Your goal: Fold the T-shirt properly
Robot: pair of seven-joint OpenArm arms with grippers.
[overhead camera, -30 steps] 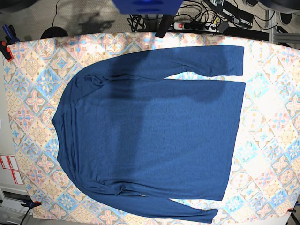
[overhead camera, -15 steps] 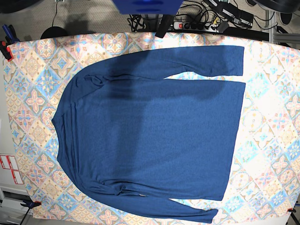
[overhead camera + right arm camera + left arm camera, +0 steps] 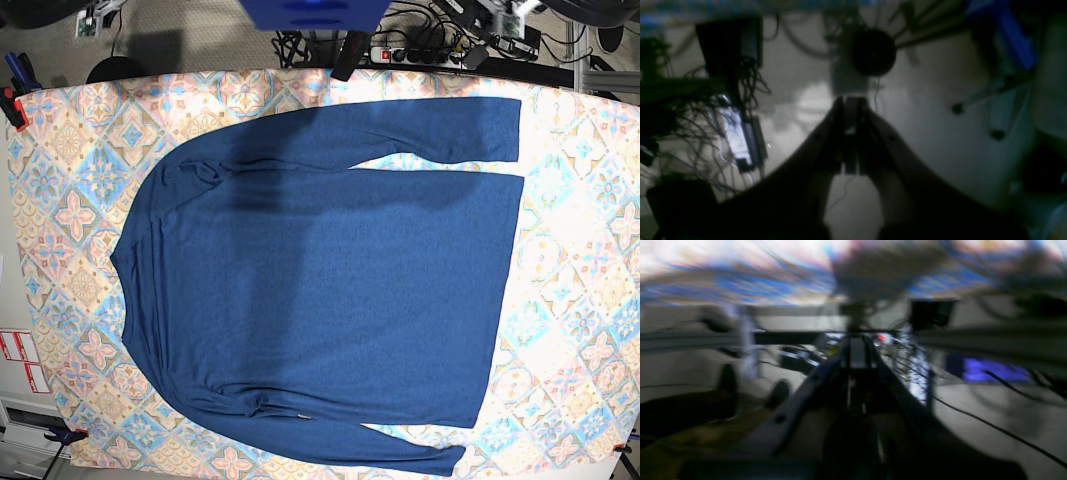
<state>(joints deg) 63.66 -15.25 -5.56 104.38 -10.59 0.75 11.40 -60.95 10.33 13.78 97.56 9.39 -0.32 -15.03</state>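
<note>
T-shirt [image 3: 320,285] lies flat, unfolded, on patterned table [image 3: 585,300]: collar twd left edge, hem twd right edge, one sleeve along far edge, other along near edge. Both arms well clear of garment, off table beyond far edge. Left gripper [image 3: 853,340] clenched, nothing held; wrist view badly blurred, prob. cables and floor past it. Right gripper [image 3: 849,101] clenched, empty, over grey floor [image 3: 933,133] w/ cable tangle [image 3: 723,110].
</note>
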